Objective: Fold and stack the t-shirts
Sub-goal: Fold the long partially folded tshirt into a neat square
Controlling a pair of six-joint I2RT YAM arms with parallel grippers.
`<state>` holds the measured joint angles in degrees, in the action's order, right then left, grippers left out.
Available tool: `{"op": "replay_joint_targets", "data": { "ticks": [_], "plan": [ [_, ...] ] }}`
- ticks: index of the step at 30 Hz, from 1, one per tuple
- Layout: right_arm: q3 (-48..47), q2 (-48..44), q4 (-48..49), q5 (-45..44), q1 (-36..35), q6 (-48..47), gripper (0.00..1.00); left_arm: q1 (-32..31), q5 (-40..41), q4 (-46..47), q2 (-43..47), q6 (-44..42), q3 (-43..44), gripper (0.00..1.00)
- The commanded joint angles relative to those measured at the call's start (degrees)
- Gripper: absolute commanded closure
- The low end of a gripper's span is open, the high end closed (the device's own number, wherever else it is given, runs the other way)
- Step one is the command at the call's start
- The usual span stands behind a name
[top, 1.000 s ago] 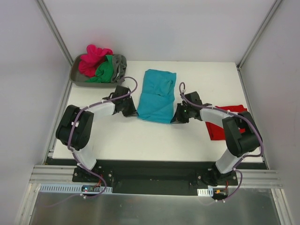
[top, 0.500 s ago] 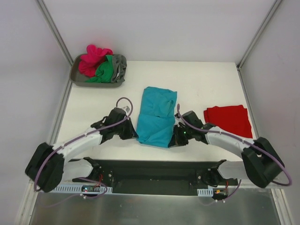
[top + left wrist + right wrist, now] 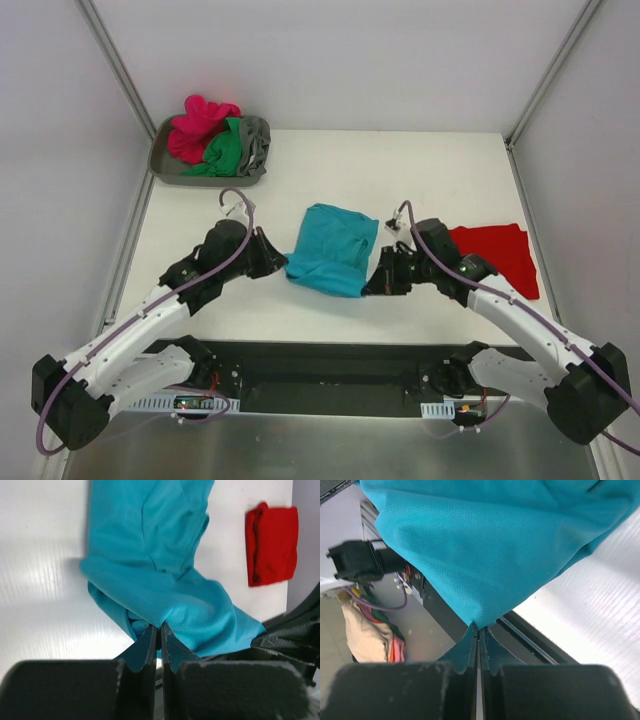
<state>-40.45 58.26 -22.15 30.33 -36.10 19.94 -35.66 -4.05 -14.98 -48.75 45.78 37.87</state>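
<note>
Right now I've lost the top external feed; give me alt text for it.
The left gripper and right gripper are each shut on a near corner of the teal t-shirt mid-table. A folded red t-shirt lies to its right; a grey tray at the far-left corner holds pink, green and grey shirts.

Bright, even overhead light; shadows are soft and short. Glare streaks the white desk (image 3: 40,595) in both wrist views, where the teal t-shirt (image 3: 485,555) weave looks sharp.
</note>
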Motion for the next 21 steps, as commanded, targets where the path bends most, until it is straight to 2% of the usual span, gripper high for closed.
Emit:
{"op": "replay_joint_targets", "data": {
  "ticks": [1, 6, 11, 21],
  "plan": [
    [-5.77, 3.17, -4.39, 2.45, 5.76, -4.38, 1.00, 0.68, 10.38, -0.22, -7.48, -3.15, 8.00, 1.00],
    [-11.22, 10.10, -4.30, 4.04, 10.34, -7.02, 1.00, 3.57, 8.90, 2.49, -17.76, -4.64, 14.77, 1.00],
    [-16.58, 16.00, -4.04, 3.60, 12.36, -7.64, 1.00, 7.44, 0.03, 7.07, -28.39, -5.52, 21.26, 1.00],
    [-19.06, 23.39, 2.98, -1.93, 16.84, -5.45, 1.00, 10.52, -6.05, 8.74, -45.71, -9.47, 33.66, 1.00]
  ]
}}
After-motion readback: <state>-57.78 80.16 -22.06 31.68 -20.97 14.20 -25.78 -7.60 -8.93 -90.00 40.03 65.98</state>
